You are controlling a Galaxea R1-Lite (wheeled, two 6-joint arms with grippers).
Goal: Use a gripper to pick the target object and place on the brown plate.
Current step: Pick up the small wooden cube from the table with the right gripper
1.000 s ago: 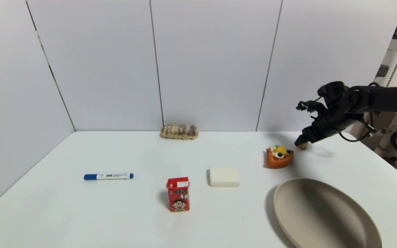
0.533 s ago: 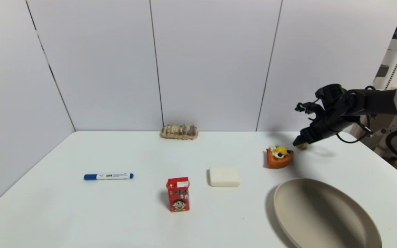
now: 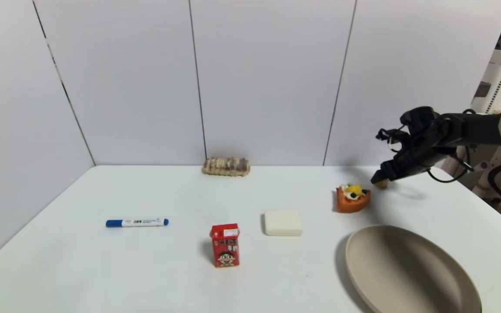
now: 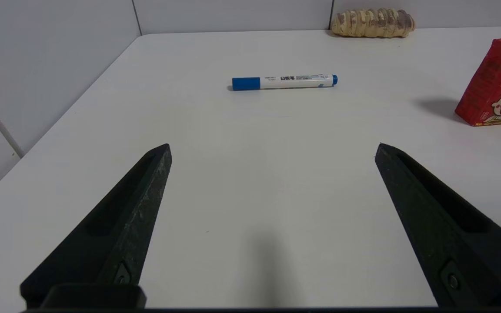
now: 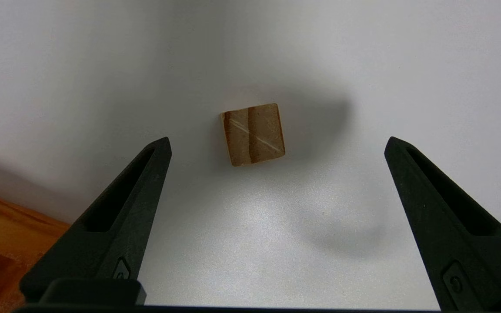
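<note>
R gripper (image 5: 276,143) wide apart over cube (image 5: 252,134) | cube half-hidden, head view

Tiny tan cube (image 5: 252,134) flat on table, brown plate (image 3: 411,271) well apart, bare

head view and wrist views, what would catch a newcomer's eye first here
Probably the black right gripper at the far right of the white table, open over the tiny tan cube, which lies untouched between its fingers in the right wrist view. Next come the orange cake slice just beside it and the large round beige plate nearer the robot. The left gripper is open over bare table.
</note>
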